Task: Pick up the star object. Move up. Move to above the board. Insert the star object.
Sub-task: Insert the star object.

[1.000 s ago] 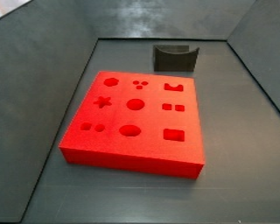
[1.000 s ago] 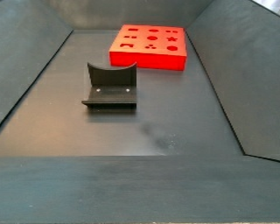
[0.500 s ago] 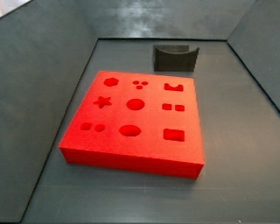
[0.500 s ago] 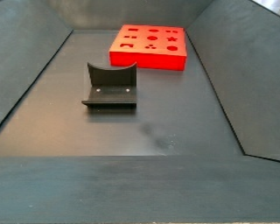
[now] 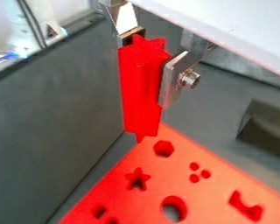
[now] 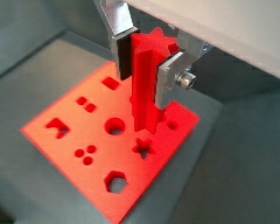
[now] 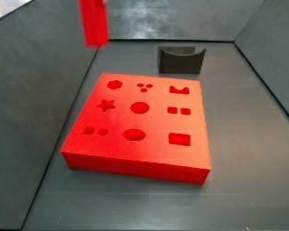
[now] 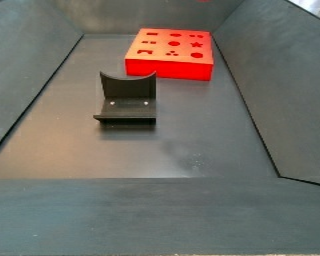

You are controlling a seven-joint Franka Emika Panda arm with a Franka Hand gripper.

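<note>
In both wrist views the pincer (image 5: 149,54) (image 6: 149,54) is clenched on the star object (image 5: 140,87) (image 6: 147,83), a tall red peg held upright between silver fingers (image 5: 178,74) (image 6: 171,74), its lower end hanging clear above the board (image 5: 119,188) (image 6: 73,131). In a wrist view the peg's tip sits over the board's edge near the hexagon hole; in a wrist view the star hole (image 5: 137,179) lies a little apart from the tip. In a side view only the peg's lower part (image 7: 95,23) shows, entering at the upper frame edge over the far left of the counter (image 7: 249,135), beyond the board (image 7: 159,149); the pincer itself is out of frame. The dark grey U-shaped holder (image 7: 181,60) stands near the far edge, empty. In a side view the holder (image 8: 125,98) sits mid-counter, the board (image 8: 170,68) behind it, and only a sliver of the peg appears at the top edge.
</note>
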